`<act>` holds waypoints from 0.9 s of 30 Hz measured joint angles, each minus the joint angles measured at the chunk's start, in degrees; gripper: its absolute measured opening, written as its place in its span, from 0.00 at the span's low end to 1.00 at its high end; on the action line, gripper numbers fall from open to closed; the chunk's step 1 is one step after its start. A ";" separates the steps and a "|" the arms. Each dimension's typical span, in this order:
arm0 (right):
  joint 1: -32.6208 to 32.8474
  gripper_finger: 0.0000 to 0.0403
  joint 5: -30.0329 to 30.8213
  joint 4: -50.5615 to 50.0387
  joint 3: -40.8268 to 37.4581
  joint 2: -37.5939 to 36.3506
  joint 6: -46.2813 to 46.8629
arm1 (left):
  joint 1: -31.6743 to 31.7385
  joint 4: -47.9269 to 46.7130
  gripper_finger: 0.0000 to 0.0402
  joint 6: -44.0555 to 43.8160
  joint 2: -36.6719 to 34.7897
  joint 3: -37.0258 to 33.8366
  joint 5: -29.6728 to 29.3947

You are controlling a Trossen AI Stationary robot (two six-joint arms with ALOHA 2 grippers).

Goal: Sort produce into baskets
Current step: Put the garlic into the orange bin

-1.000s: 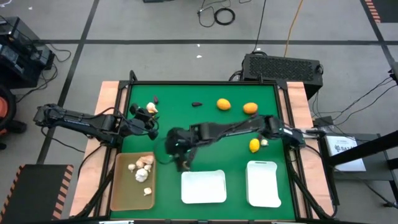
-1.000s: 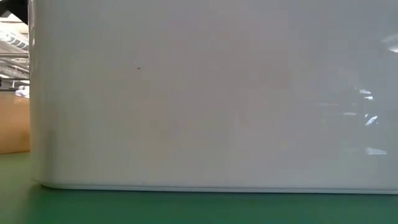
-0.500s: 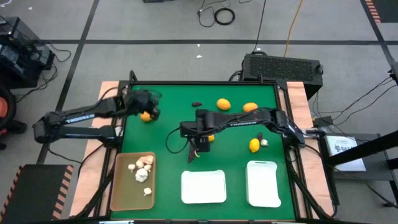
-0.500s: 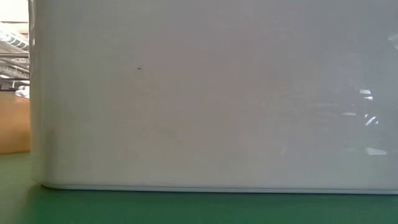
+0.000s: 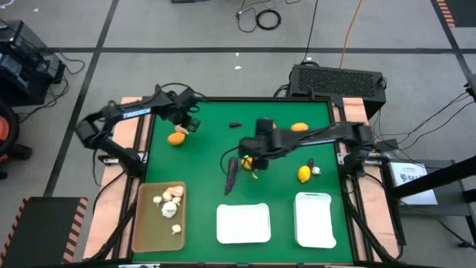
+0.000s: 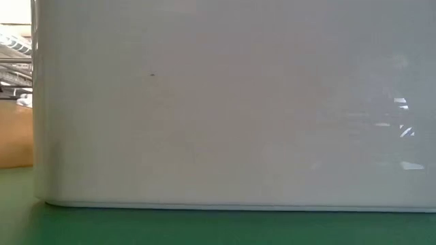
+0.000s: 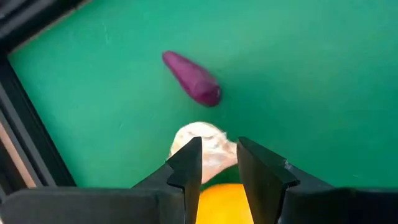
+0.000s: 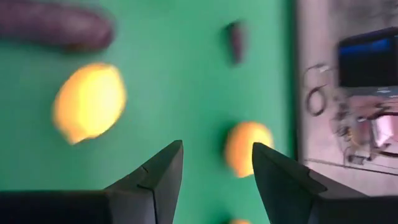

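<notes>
In the high view my left gripper [image 5: 190, 125] hangs at the far left of the green table, fingers a narrow gap apart with nothing between them. Past them the left wrist view shows a whitish bulb [image 7: 200, 144], an orange fruit [image 7: 224, 200] and a dark purple piece [image 7: 193, 78]. My right gripper [image 5: 251, 156] hovers open over the table's middle, beside a yellow fruit [image 8: 90, 102] and a long purple piece [image 5: 231, 173]. The tan basket [image 5: 146, 231] holds several bulbs. Two white baskets [image 5: 243, 223] [image 5: 314, 219] stand at the near edge.
More produce lies loose: an orange fruit [image 5: 176, 138] at far left, another [image 5: 299, 128] at far right, a yellow fruit [image 5: 304, 174] with a small bulb [image 5: 317, 170], and small dark pieces [image 5: 235, 125] [image 5: 311, 161]. A white basket wall [image 6: 231, 102] fills the low view.
My left gripper has swung from beside the tan basket's far end toward the table's far edge and a little right, uncovering the orange fruit. My right gripper has moved from near the middle white basket toward the table's right and far side, turning as it went.
</notes>
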 joint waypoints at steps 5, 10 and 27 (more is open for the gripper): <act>-0.02 0.45 1.77 14.84 -14.00 -13.93 -2.44 | 0.08 -2.09 0.27 2.64 4.58 1.32 2.14; -0.59 0.45 1.74 25.50 -25.92 -24.94 -6.48 | 0.17 -3.62 0.34 6.42 6.09 1.40 0.65; -1.88 0.45 -0.92 34.56 -30.52 -31.89 -2.82 | 3.50 -8.04 0.65 4.35 6.20 6.71 1.77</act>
